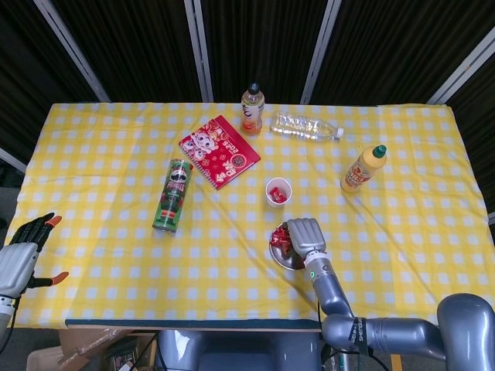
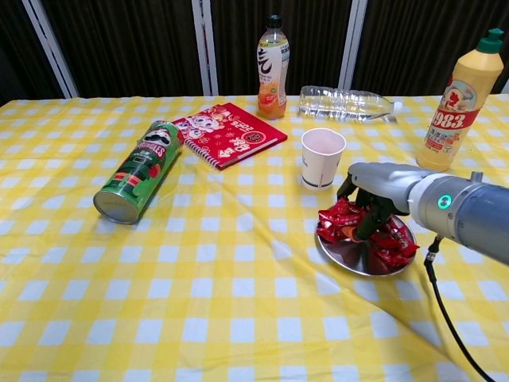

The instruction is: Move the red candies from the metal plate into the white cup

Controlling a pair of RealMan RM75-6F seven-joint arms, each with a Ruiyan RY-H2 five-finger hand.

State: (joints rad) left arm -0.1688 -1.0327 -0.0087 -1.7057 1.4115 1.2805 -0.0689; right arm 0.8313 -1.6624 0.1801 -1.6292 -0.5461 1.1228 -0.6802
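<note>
While curled over the metal plate, right robot hand grips red candies.

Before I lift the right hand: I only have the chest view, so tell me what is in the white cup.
Observer: From the head view, the white cup has red candy in its bottom.
Operator: Find my left hand. It is not in my view at all.
Observer: The left hand hangs off the table's near left corner, fingers apart, holding nothing.
Operator: Tell me how the right hand sits over the plate from above.
Observer: The right hand covers only the upper right part of the metal plate. The red candies on it show only at the hand's left side. I cannot tell whether it has one pinched.
</note>
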